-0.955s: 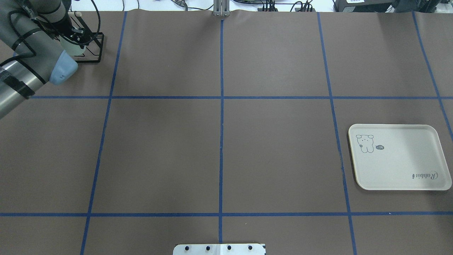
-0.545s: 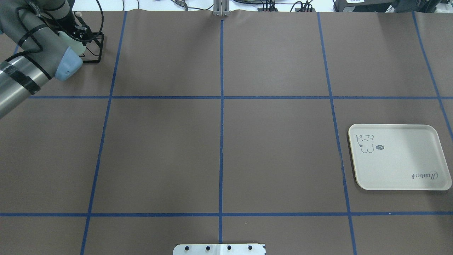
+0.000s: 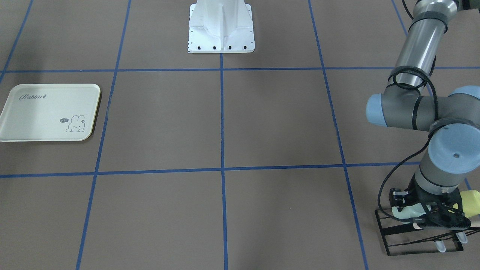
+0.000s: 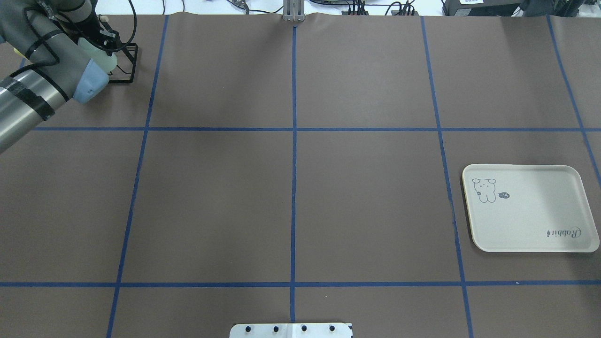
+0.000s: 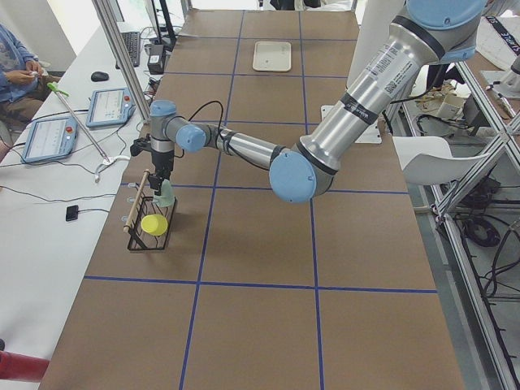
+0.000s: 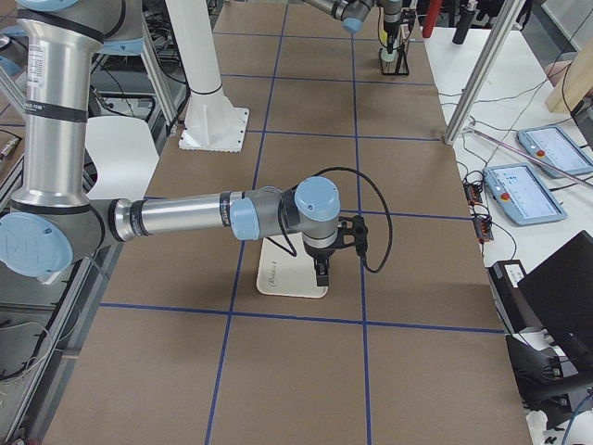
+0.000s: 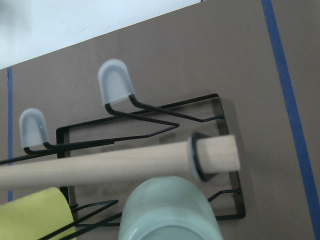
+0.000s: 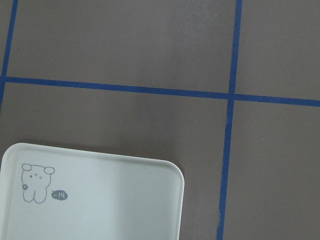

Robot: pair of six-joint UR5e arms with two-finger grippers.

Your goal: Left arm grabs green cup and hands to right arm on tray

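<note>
The pale green cup [image 3: 405,214] lies on a black wire rack [image 3: 412,245] at the table's far left corner. It also shows in the overhead view [image 4: 104,55] and the left wrist view [image 7: 167,212]. My left gripper [image 3: 431,221] is down at the cup, its jaws apart on either side of it. The cream tray [image 4: 530,211] lies empty on the right side and shows in the right wrist view [image 8: 100,200]. My right gripper [image 6: 321,273] hangs over the tray's edge. I cannot tell whether it is open or shut.
A yellow-green cup [image 3: 471,202] sits on the same rack beside the green one and shows in the left wrist view [image 7: 35,215]. A wooden dowel [image 7: 115,162] runs along the rack's top. The robot's white base [image 3: 221,26] stands at the near table edge.
The left arm's elbow and wrist have moved a little farther toward the rack. The green cup stays in about the same place. The tray has not moved.
</note>
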